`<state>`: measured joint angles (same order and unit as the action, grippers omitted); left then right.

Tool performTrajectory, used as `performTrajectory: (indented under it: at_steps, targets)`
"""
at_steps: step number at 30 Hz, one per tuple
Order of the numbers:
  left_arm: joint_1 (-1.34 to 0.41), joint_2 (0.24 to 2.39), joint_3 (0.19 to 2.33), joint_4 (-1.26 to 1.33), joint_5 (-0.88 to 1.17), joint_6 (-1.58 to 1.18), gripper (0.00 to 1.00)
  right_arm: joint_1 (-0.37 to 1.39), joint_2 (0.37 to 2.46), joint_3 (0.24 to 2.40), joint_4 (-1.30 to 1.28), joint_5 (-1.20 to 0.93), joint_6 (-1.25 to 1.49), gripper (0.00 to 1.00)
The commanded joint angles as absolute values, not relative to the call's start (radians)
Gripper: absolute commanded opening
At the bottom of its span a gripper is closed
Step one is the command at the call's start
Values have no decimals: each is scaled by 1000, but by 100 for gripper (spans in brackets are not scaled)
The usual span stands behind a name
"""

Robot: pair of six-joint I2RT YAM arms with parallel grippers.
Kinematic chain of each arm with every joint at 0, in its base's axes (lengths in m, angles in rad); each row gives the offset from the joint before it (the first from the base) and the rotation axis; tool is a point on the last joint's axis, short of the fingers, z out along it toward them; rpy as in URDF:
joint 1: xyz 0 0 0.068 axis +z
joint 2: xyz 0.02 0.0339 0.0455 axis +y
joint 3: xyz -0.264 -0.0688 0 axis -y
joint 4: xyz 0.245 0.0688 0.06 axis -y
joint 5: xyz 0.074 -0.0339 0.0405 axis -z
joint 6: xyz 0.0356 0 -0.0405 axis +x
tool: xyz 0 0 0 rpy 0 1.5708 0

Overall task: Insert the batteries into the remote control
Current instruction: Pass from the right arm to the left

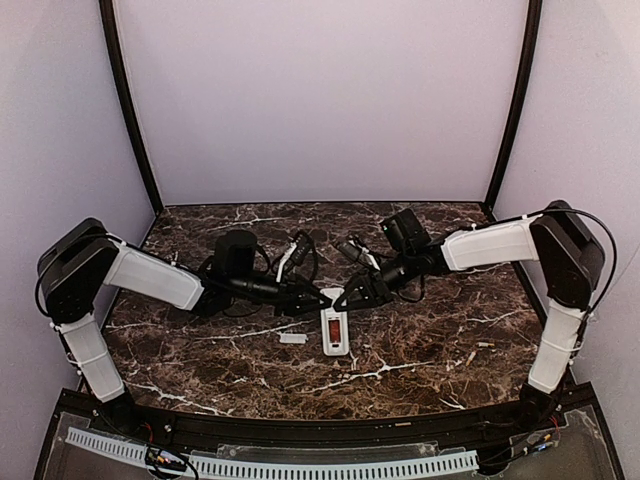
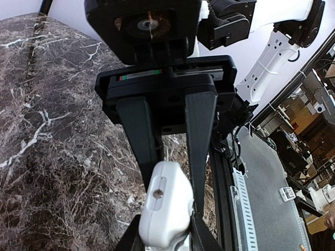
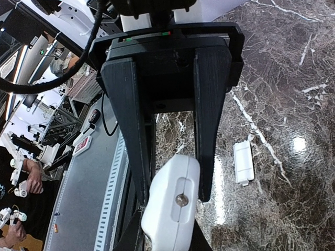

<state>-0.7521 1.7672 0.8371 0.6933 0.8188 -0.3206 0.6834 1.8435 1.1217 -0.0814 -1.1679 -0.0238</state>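
the remote control (image 1: pixel 335 312) is held upright, its back to the near side, at the middle of the table (image 1: pixel 450 340), a reddish-dark strip in its open bay, which i judge to be the batteries (image 1: pixel 336 333). the right hand (image 1: pixel 347 296), narrow, grips its 12 o'clock end, likely to steady it. the left hand (image 1: pixel 320 297) straddles that end too — pinching or not, i cannot tell. the cover (image 1: pixel 292 338) lies at the remote's 9 o'clock.

Dark brown marble-patterned table (image 1: pixel 450 330), veined in white, glossy enough to throw back a lamp spot. Has, about midway, a slim white remote control (image 1: pixel 335 332), held upright on end, with a reddish and dark patch on its near face. Just left of it, apart and not touching, bears a small flat white cover piece (image 1: pixel 292 338), lying crosswise.
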Motion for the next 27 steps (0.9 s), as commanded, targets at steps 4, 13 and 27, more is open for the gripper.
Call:
performTrajectory:
  at_steps: [4, 13, 27]
  targets:
    - [-741, 1851, 856, 750, 802, -331, 16, 662, 1899, 1109, -50, -1180, -16, 16]
    - [-709, 1967, 902, 795, 836, -379, 9, 560, 1893, 1017, 74, -1126, 76, 56]
    - [-669, 2101, 995, 687, 794, -329, 22, 489, 1650, 894, -19, -890, 108, 63]
